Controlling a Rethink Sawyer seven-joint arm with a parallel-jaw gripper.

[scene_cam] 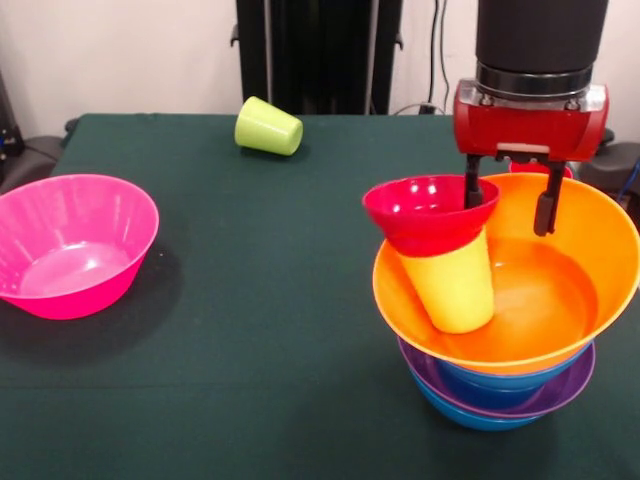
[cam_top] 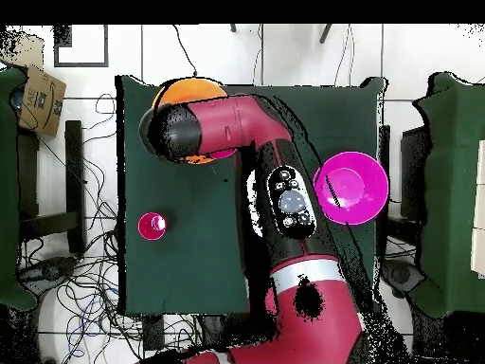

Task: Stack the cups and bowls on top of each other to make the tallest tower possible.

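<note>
Two views show the dark green table, and in the front view a large pink bowl sits upright at the far left, well apart from everything else. Farther back, near the middle, a lime green cup lies on its side with its mouth toward the left. At the right stands the tower: a blue bowl lowest, a purple bowl in it, another blue rim above that, and a wide orange bowl on top. Inside the orange bowl a yellow cup leans, tilted, with a small red bowl sitting on it. The gripper hangs over the orange bowl, its two dark fingers spread apart; the left one stands at the red bowl's right rim, though actual contact cannot be told. In the overhead view the arm covers most of the tower, and a small magenta-looking cup stands alone by the left side.
</note>
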